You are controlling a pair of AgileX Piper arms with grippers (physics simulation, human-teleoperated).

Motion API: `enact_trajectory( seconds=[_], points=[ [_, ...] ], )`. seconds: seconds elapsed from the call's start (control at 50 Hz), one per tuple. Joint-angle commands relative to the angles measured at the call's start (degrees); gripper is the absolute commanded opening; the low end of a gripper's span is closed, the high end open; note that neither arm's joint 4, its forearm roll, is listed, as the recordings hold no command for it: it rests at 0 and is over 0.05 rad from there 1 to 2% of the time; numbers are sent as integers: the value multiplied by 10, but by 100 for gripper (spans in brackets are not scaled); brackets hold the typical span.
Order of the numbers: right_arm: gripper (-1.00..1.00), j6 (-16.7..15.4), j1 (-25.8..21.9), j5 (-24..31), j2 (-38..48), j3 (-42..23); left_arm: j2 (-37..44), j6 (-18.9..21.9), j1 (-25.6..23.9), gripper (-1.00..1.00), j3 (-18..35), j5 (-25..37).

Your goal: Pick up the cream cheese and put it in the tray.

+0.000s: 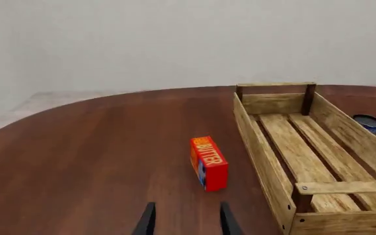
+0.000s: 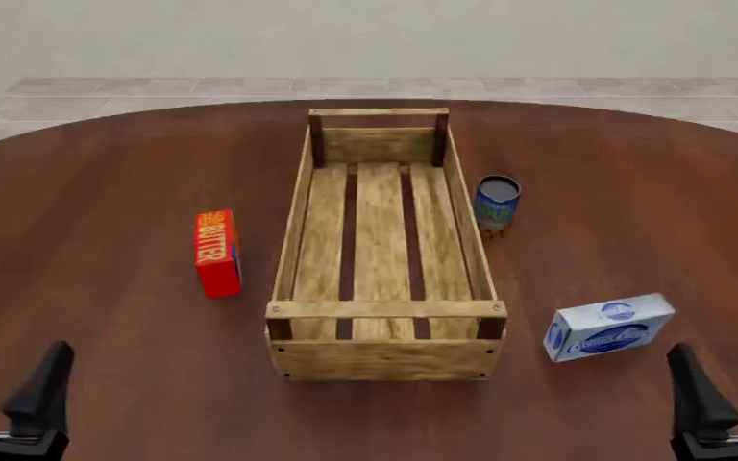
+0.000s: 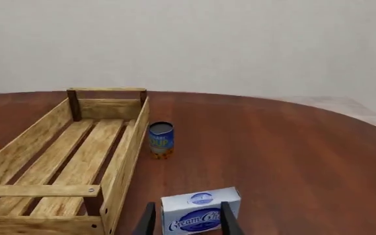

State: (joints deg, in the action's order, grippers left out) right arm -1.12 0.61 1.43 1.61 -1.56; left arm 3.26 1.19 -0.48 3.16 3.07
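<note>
The right gripper [image 2: 725,384] is spread open and holds nothing. The left gripper [image 2: 8,376] is likewise spread open and unloaded. Both sit low at the near edge of the round dark-brown wooden table [image 2: 112,192].

Just ahead of the right gripper, resting on the table, is the small rectangular white-and-light-blue cream cheese box [image 2: 609,327]. It carries a dark blue oval logo on its broad side and a smaller blue round mark on its top. The box lies on a long face. In the front view, its long axis runs left to right, the right end angled slightly away. It appears clear of the fingertips, though the right wrist view leaves this uncertain.

The box stands to the right of the long light wooden slatted tray [image 2: 386,360], near its near-right corner but apart from it.
</note>
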Motion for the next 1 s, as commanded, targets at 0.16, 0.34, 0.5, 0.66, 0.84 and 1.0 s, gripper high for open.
enact_trajectory(
  seconds=[0.16, 0.34, 0.5, 0.66, 0.84, 1.0],
  points=[
    [100, 7, -8, -3, -15, 5, -12, -13, -1, 100, -31, -36],
    [100, 11, -4, -6, -6, 2, -8, -15, -7, 100, -29, -36],
    [100, 15, 7, 13, 0, -24, -10, -18, -11, 100, -31, -34],
    [100, 9, 12, 46, 14, -69, -9, -18, -16, 100, -31, -32],
    [100, 2, 11, 44, 66, -99, -5, -17, -18, 100, -31, -33],
    [100, -3, 6, 49, 125, -149, 2, -16, -24, 100, -31, -35]
  ],
)
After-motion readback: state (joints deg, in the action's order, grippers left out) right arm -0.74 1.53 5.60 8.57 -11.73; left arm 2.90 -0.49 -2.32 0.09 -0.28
